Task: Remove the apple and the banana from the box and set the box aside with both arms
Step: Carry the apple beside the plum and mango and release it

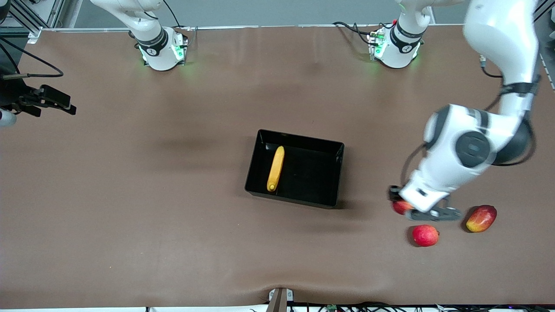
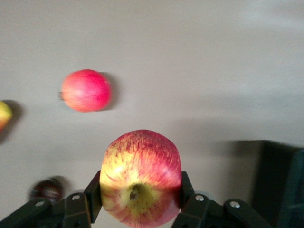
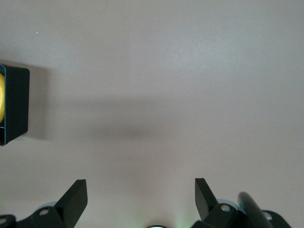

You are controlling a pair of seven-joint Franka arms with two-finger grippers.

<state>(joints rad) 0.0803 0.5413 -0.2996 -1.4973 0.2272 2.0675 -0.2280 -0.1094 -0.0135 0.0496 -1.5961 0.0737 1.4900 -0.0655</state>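
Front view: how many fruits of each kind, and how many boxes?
Banana: 1, in the box
Streaked apple: 1, held by the left end effector
Plain red round fruit: 1, on the table
Mango: 1, on the table
Black box: 1
Total: 5 things, 4 of them fruits

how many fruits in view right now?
4, plus maybe a dark round one seen only from the left wrist. Banana in the black bin; streaked apple in the left gripper; plain red fruit and mango on the table beside it.
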